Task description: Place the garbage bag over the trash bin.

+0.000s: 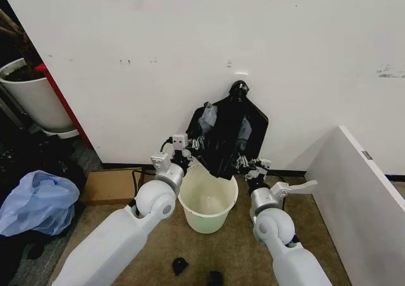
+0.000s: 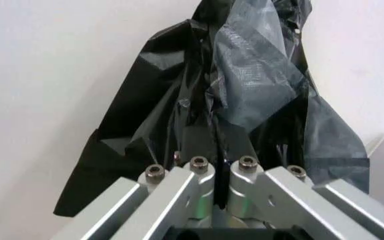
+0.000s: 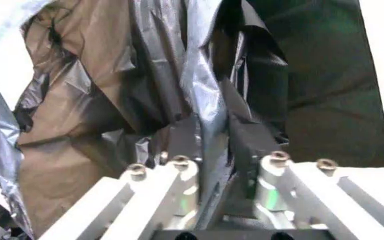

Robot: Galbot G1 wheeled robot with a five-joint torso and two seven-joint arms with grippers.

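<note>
Against the white wall (image 1: pixel 190 39), above the trash bin (image 1: pixel 207 204), you see the garbage bag (image 1: pixel 223 140) held up between both arms, its lower edge dipping just inside the bin's back rim. Your left gripper (image 1: pixel 187 148) is pressed together on the bag's left edge; the left wrist view shows black film (image 2: pixel 199 110) caught in the narrow slit between the pads. Your right gripper (image 1: pixel 250 164) pinches the bag's right edge, a fold of film (image 3: pixel 209 125) running down between its fingers. Left of the bin lies a cardboard sheet (image 1: pixel 111 186); farther left, a pale blue bag (image 1: pixel 38 200).
</note>
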